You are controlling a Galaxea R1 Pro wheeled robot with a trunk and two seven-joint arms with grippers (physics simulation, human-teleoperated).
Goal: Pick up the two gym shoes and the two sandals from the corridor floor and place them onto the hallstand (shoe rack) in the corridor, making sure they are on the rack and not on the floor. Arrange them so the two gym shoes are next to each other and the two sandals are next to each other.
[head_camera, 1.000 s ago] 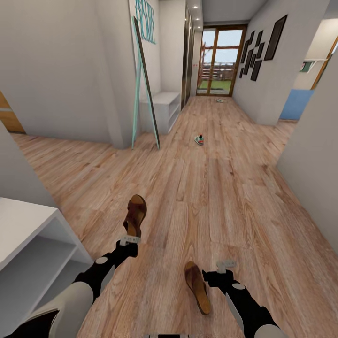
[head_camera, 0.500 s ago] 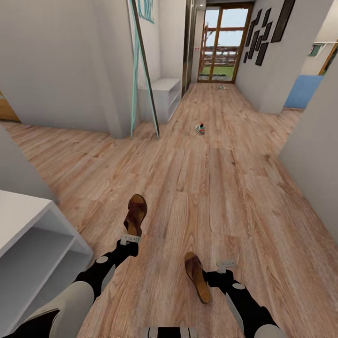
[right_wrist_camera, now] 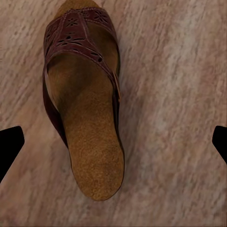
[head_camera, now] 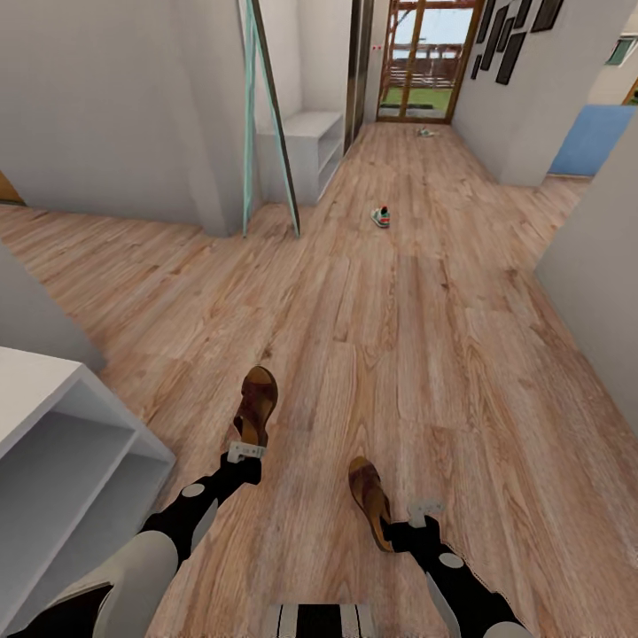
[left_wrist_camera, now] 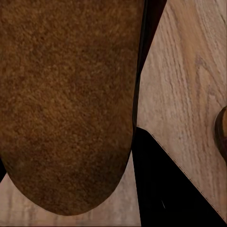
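Note:
My left gripper (head_camera: 245, 453) is shut on the heel of a dark-brown sandal (head_camera: 256, 405), holding it above the corridor floor (head_camera: 425, 354); its footbed (left_wrist_camera: 66, 104) shows close up in the left wrist view. The other sandal (head_camera: 369, 500) lies flat on the planks, and my right gripper (head_camera: 426, 509) hangs open by its heel. In the right wrist view this sandal (right_wrist_camera: 85, 113) lies between the spread fingertips (right_wrist_camera: 9, 146). One gym shoe (head_camera: 381, 217) sits mid-corridor and a second gym shoe (head_camera: 425, 133) lies far off by the glass door. The white hallstand (head_camera: 62, 443) stands at my near left.
A tall leaning mirror (head_camera: 266, 115) and another white shelf unit (head_camera: 306, 146) stand at the left wall further down. A grey wall (head_camera: 598, 292) closes in on the right. The glass door (head_camera: 430, 53) ends the corridor.
The head camera has tilted down, so the floor and far things have slid up in the picture. The floor sandal now lies nearer my right gripper. The left gripper keeps its sandal.

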